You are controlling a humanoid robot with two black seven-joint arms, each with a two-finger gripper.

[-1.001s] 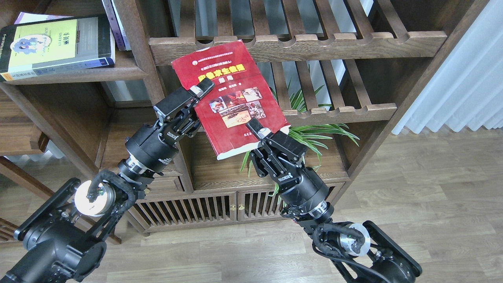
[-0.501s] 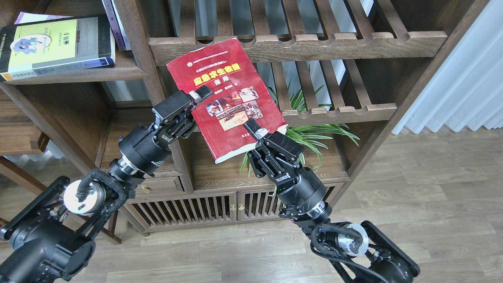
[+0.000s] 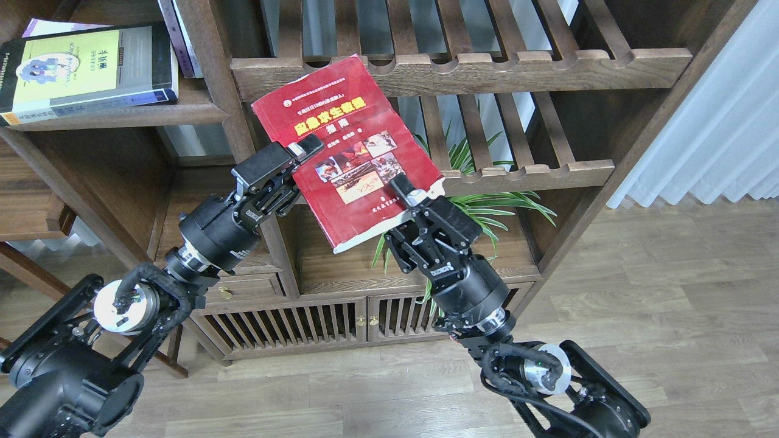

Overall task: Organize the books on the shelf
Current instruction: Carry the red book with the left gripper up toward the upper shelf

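Observation:
The thick dark red book (image 3: pixel 341 152) with photos on its cover is held tilted in the air in front of the slatted racks. My left gripper (image 3: pixel 302 152) is shut on its left edge. My right gripper (image 3: pixel 406 193) is shut on its lower right edge, with one finger lying on the cover. The yellow-green book (image 3: pixel 85 67) with a dark grey border lies flat on the dark plank shelf (image 3: pixel 188 111) at the top left. A pale lilac corner (image 3: pixel 45 25) peeks out from under it. A thin lilac-white book (image 3: pixel 178 36) leans upright against the post.
Two slatted racks with scalloped rails, an upper one (image 3: pixel 487 66) and a lower one (image 3: pixel 529 173), stand behind the red book. A green plant (image 3: pixel 493 210) sits below them. A low cabinet with slatted doors (image 3: pixel 304 325) is underneath. A white curtain (image 3: pixel 718 121) hangs at the right.
Both grippers have carried the red book a little to the left and up. The right gripper's finger now sits nearer the book's lower right corner.

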